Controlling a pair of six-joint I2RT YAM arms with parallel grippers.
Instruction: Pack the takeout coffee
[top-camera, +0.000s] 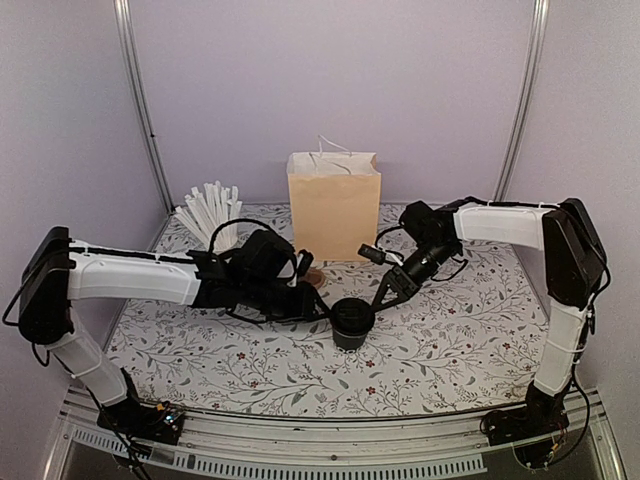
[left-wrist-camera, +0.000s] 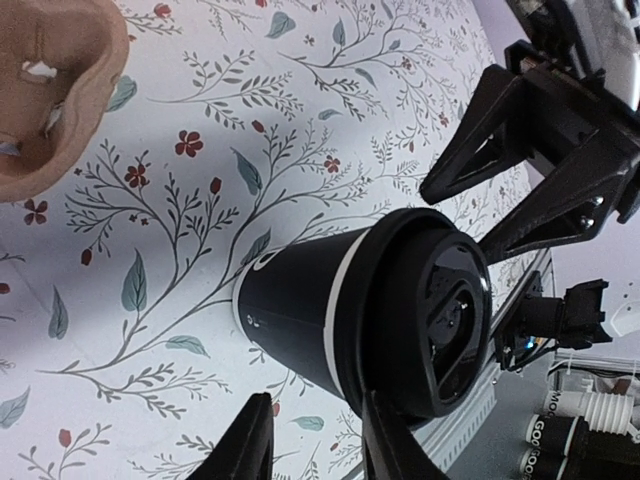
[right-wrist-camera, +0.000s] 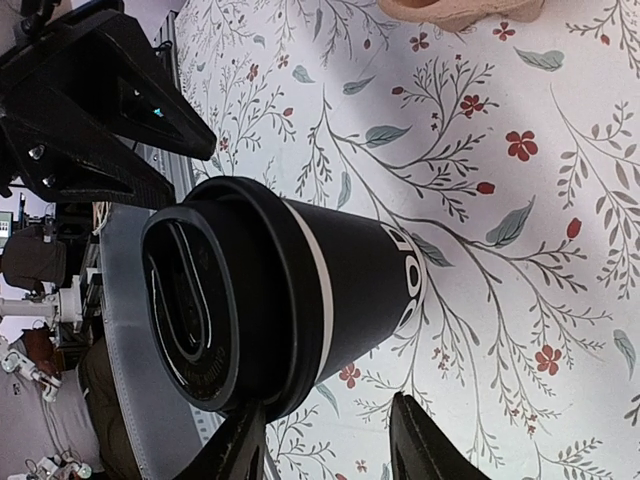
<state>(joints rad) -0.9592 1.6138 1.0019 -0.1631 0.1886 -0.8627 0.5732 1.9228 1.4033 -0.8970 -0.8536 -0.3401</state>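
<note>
The takeout coffee (top-camera: 352, 322) is a black paper cup with its black lid on, standing upright on the floral tablecloth in the middle. My left gripper (top-camera: 322, 305) sits just left of it, open, its fingertips (left-wrist-camera: 245, 445) spread beside the lid with nothing between them. One left finger stands close against the lid rim (left-wrist-camera: 420, 320). My right gripper (top-camera: 388, 290) hovers just right of the cup, open too. In the right wrist view the cup (right-wrist-camera: 340, 280) lies beyond the spread fingers (right-wrist-camera: 425, 440), and the lid (right-wrist-camera: 190, 300) faces the camera.
A tan paper bag (top-camera: 334, 205) stands open behind the cup. A brown pulp cup carrier (left-wrist-camera: 50, 90) lies between bag and cup. A white cup of white sticks (top-camera: 208, 210) stands at the back left. The table's metal front rail (top-camera: 330, 450) runs close in front of the arms.
</note>
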